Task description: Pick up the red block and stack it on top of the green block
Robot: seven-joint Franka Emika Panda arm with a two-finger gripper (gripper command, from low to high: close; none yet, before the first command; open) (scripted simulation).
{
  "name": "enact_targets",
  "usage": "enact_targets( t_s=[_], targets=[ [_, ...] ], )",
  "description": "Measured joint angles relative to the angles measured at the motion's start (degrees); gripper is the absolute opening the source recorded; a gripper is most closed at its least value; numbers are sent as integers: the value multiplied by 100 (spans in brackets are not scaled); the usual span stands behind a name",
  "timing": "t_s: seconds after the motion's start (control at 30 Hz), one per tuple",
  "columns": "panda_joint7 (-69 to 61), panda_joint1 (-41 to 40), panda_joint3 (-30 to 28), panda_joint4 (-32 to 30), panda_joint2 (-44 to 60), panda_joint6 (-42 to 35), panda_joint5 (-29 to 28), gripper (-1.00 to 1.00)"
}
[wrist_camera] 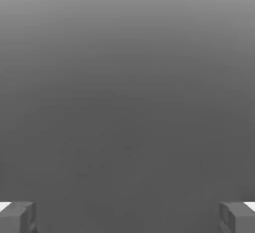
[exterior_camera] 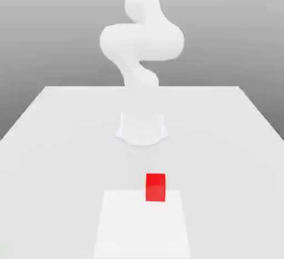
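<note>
Red block [exterior_camera: 156,187] sitting on table [exterior_camera: 50,141]; end effector [wrist_camera: 127,217] spread wide, holding nothing; risking off-centre descent knocking block aside

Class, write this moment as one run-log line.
arm: raised behind table | gripper: open, nothing between fingers | red block: on table, ungrasped | stack: not yet done
</note>
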Motion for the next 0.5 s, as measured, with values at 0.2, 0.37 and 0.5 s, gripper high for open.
enact_targets(
  t_s=[0.2,0.37,0.5],
  targets=[
    [98,75,61,-1117,957,810,152,0],
    [227,132,201,-2082,1771,1494,231,0],
    [402,173,356,-2940,2532,2117,227,0]
  ],
)
